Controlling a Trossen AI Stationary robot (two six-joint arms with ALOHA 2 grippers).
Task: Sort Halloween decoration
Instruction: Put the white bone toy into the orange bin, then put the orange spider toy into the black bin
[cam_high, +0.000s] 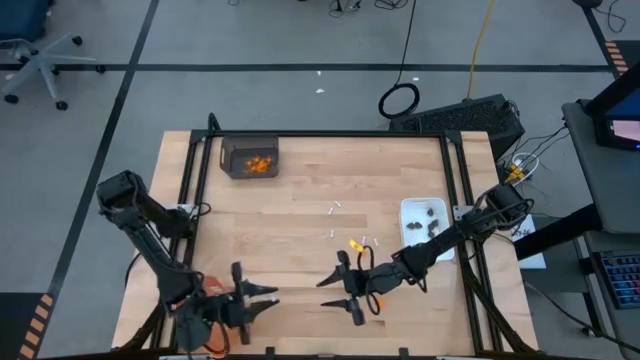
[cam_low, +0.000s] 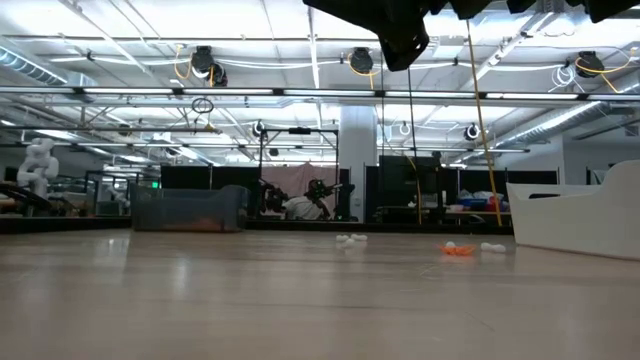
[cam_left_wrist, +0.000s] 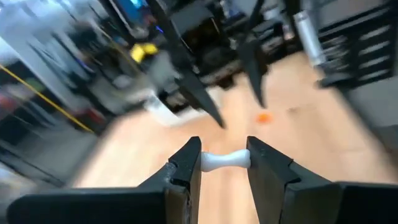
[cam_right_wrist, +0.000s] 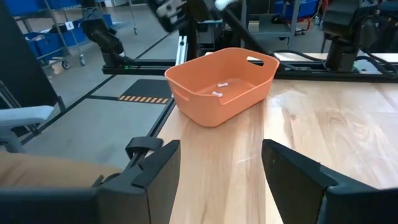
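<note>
White stick (cam_left_wrist: 225, 160) pinched between left gripper (cam_left_wrist: 225, 163) fingertips, near table's front edge. Grip narrow, on stick's two ends; jolt could flick it loose. Right gripper (cam_right_wrist: 221, 171) spread wide, empty, mid-table. Orange tray (cam_right_wrist: 222, 84) holds two sticks.

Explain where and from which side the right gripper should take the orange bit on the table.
Probably around its middle, straight from above: the orange bit lies low and flat on the table, with a white stick close beside it.
</note>
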